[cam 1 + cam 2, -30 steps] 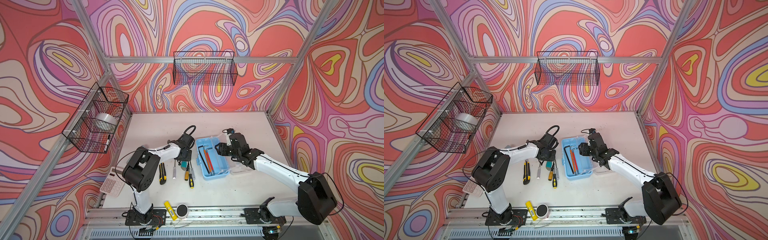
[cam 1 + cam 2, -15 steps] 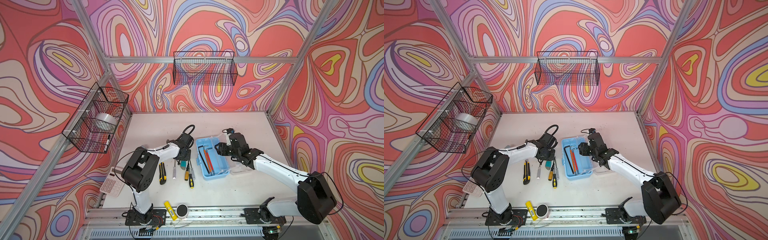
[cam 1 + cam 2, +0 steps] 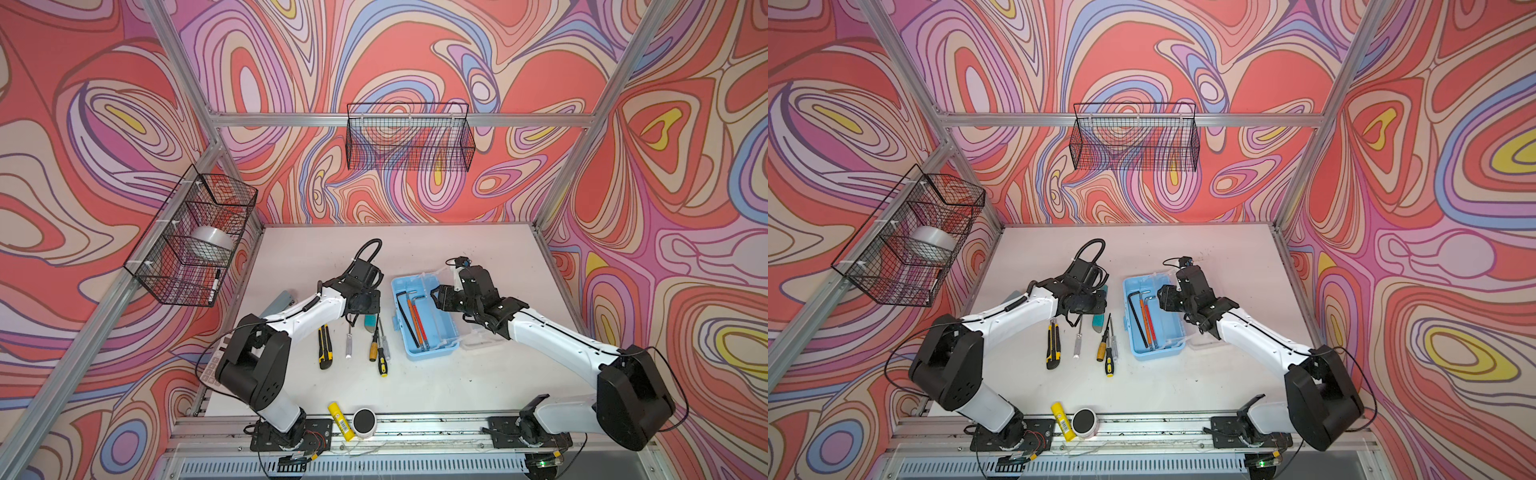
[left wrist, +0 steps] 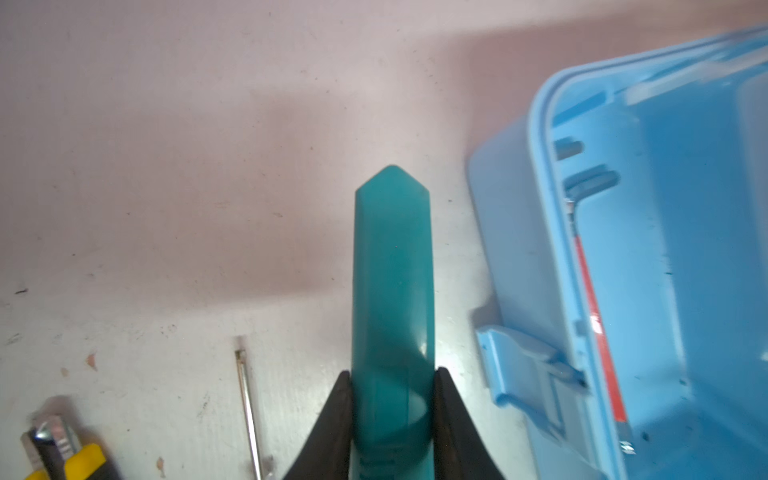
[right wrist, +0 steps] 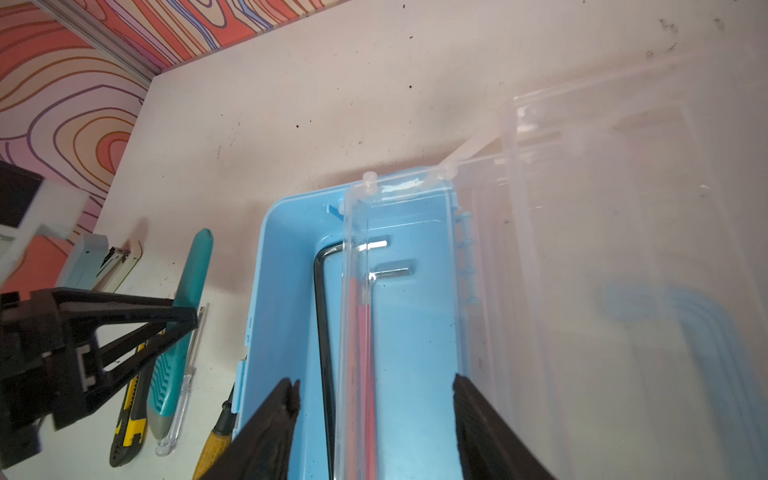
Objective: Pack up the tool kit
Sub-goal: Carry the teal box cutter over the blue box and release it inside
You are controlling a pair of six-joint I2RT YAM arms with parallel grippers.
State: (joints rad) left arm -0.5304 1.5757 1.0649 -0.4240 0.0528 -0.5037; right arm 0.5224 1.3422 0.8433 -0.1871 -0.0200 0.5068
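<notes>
Case (image 3: 432, 352) open on worktop (image 3: 415, 386), hex keys (image 3: 409, 316) inside, clear lid (image 5: 623, 249) folded out to its right. Left tool has risen vs a second ago. Left tool (image 4: 392, 374) clamps teal knife (image 4: 392, 270) just left of the case. Right tool (image 5: 374, 390) hovers over the case, jaws half apart, empty.

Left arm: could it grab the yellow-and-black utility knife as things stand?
Probably not yet. The jaws of the left gripper are shut on the teal knife, so they are full. The yellow-and-black utility knife lies uncovered near that arm; once the teal one is released, access looks free.
</notes>
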